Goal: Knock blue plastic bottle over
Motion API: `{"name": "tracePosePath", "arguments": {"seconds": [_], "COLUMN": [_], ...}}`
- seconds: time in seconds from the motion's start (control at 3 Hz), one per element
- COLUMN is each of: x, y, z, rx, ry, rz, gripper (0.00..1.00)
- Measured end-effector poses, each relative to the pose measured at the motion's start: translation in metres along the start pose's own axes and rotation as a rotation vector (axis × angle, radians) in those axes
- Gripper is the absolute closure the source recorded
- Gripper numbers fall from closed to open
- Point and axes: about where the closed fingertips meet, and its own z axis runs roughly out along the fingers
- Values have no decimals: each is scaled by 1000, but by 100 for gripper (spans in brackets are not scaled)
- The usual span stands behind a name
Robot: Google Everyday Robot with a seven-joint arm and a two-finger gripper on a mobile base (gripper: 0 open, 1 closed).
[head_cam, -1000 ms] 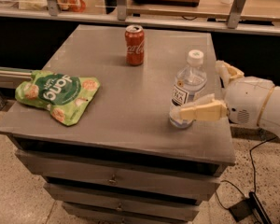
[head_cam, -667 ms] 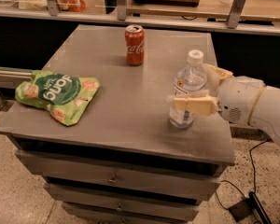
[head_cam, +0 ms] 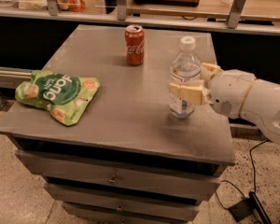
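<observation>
Since 0.7 s ago the gripper [head_cam: 190, 80] is shifted slightly left and up along the blue plastic bottle [head_cam: 184, 62]; the bottle is kept upright. Jaws are held open about bottle-wide, with the bottle between them. The near finger [head_cam: 186, 91] is laid across the label front, while the far one is seen behind; a firm clamp cannot be told. The bottle is stood on the right half of the bench [head_cam: 130, 120], near the right edge. Bare surface is left to its left, before the green snack bag [head_cam: 57, 94] at the left edge. A red can [head_cam: 134, 45] is stood well apart, toward the back.
</observation>
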Motion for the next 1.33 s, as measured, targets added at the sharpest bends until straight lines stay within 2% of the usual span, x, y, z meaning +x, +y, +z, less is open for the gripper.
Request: {"name": "tracePosePath", "arguments": {"seconds": [0.33,0.67,1.0,1.33], "x": [-34,-56,-66,-70], "y": [-9,-12,-16,-15], "z": [5,12,15,16], "rx": [-20,-53,-137,-277], "ry": [20,95,156,176], "rz": [-125,-376,-663,-879], "gripper": [99,100,100,100]}}
